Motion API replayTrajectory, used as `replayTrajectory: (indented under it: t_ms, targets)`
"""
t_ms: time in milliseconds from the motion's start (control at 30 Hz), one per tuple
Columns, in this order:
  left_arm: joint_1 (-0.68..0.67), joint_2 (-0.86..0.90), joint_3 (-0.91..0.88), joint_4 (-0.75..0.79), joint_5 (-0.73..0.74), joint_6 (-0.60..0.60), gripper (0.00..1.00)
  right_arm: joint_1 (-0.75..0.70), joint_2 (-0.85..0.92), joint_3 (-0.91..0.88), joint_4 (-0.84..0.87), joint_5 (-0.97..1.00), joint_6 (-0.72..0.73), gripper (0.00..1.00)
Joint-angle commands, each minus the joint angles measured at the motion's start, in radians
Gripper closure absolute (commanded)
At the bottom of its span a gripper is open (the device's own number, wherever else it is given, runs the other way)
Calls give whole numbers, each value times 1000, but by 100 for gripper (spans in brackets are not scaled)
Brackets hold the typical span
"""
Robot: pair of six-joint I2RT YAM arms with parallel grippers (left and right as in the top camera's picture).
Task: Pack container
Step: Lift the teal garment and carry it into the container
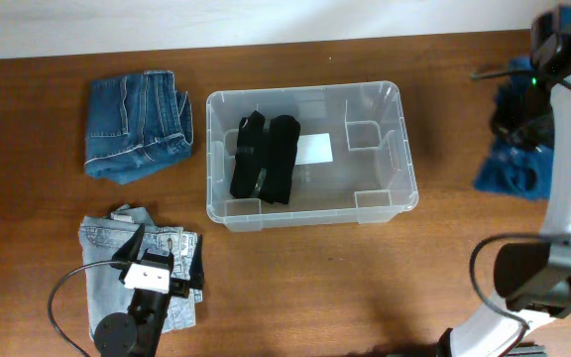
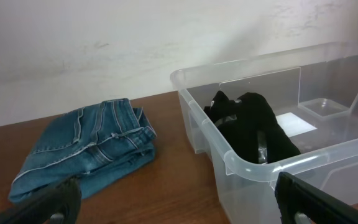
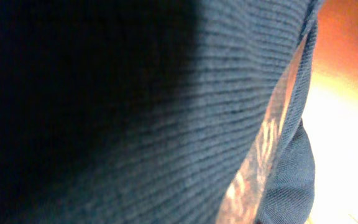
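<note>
The container [image 1: 305, 149] is sitting mid-table, well apart from both arms, holding a folded black garment [image 1: 264, 157] towards its left end beside the white label [image 1: 313, 149]; the left gripper [image 2: 176, 190] is hovering over the light jeans [image 1: 107, 243] with its fingers [image 2: 55, 202] spread wide and empty, facing the darker folded jeans [image 2: 86, 152]; the right gripper [image 1: 515, 127] is lying close against the blue knit garment [image 3: 135, 112] near the table's right edge, and whether it is pinching cloth cannot be told, since fabric is filling its camera; the risk is sitting there: a shallow hold on one layer would likely be letting the knit unfold or slip in the carry, draping over the container's rim.
</note>
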Motion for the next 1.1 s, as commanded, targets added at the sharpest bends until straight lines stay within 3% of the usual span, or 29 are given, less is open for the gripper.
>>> replayTrajectory:
  t_ms: [0, 133, 433, 1067]
  targets:
    - [6, -6, -6, -1, 5, 16, 1, 135, -63, 143, -6, -154, 33, 96]
    - [6, -6, -6, -1, 5, 16, 1, 303, -63, 204, 23, -137, 72, 96]
    - [6, -6, -6, -1, 5, 16, 1, 557, 22, 163, 101, 117, 282, 96]
    - [6, -6, -6, -1, 5, 16, 1, 671, 463, 162, 249, -25, 373, 96]
